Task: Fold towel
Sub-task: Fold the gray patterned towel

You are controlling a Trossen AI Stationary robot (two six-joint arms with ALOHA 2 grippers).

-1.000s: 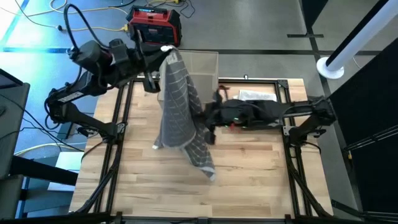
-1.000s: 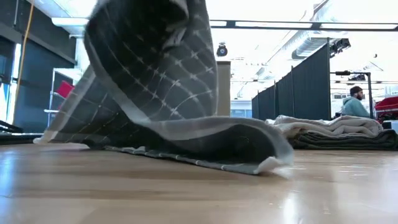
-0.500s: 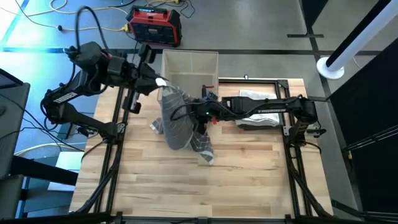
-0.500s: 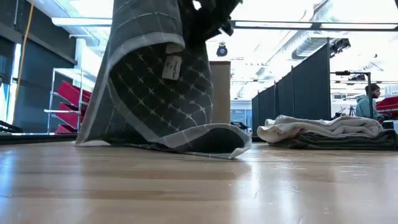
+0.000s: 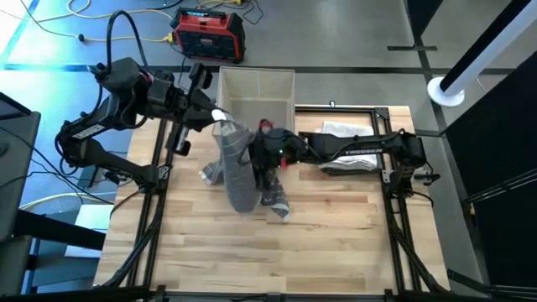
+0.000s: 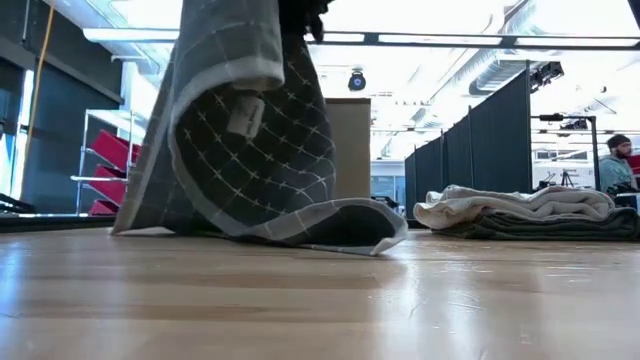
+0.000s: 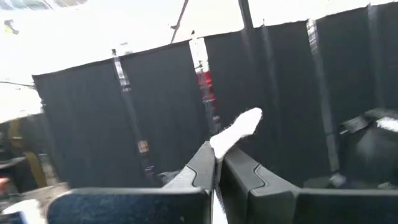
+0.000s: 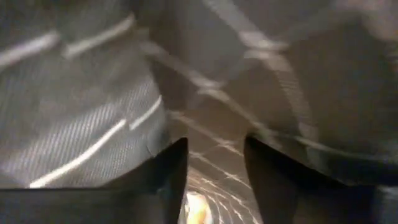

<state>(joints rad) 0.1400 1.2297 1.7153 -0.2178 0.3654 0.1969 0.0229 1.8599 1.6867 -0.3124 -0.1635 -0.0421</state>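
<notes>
A dark grey towel (image 5: 237, 172) with a light grid pattern hangs from my left gripper (image 5: 216, 114) at the table's far left. Its lower end (image 6: 330, 225) lies curled on the wooden table (image 5: 336, 226). My left gripper is shut on the towel; it also shows in the left wrist view (image 7: 216, 165). My right gripper (image 5: 267, 153) is open at the hanging towel's right side, about mid-height. In the right wrist view (image 8: 214, 168) cloth fills the picture close before the fingers; I cannot tell whether they touch it. My left gripper pinches the towel's white-hemmed top corner (image 7: 236, 129) between its two shut fingers, and the corner's tip sticks out past the fingertips. The towel hangs below the hold in loose vertical folds, with its lower end on the table.
A white open bin (image 5: 256, 88) stands at the table's far edge behind the towel. A stack of folded towels (image 5: 348, 143) lies at the far right under the right arm and also shows in the low view (image 6: 530, 210). A person (image 6: 615, 165) is in the room beyond.
My left gripper has gone down and toward the table's near edge with the towel's corner. The towel, held high and spread before, now hangs lower and bunched, with its lower end still on the table. My right gripper has gone left into the hanging towel.
</notes>
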